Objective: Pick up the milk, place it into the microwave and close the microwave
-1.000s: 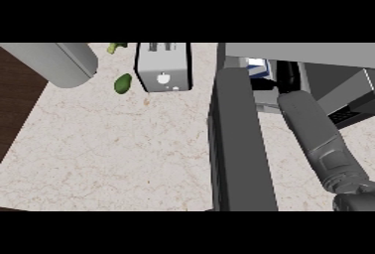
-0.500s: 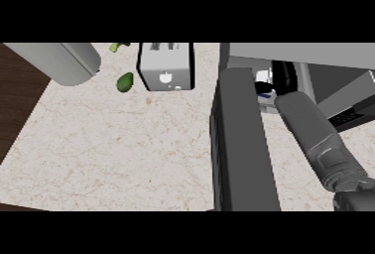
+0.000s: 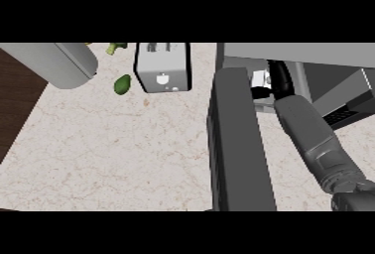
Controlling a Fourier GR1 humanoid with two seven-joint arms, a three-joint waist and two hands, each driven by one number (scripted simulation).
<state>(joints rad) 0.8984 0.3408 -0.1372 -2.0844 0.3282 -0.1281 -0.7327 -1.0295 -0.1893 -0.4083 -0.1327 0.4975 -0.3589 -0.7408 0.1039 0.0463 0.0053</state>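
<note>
Half a second ago a blue mark showed under the white face of the milk carton (image 3: 259, 78). That spot is now covered by the black of the right hand (image 3: 277, 77). The open microwave door (image 3: 238, 149), seen edge-on as a dark slab, stands as it did then.

The carton sits just right of the door's far end, inside the mouth of the microwave (image 3: 293, 48). The hand's fingers sit just below the carton. The right forearm (image 3: 315, 139) slants away from the door's right face, leaving a widening wedge of counter between them.

Left of the door the counter (image 3: 110, 149) lies bare and wide, out to its slanting edge and the dark wood (image 3: 15, 99) beyond. The toaster (image 3: 162, 67) stands just left of the door's far end. A green vegetable (image 3: 122, 84) and a pale grey cylinder (image 3: 62, 62) lie further left.
</note>
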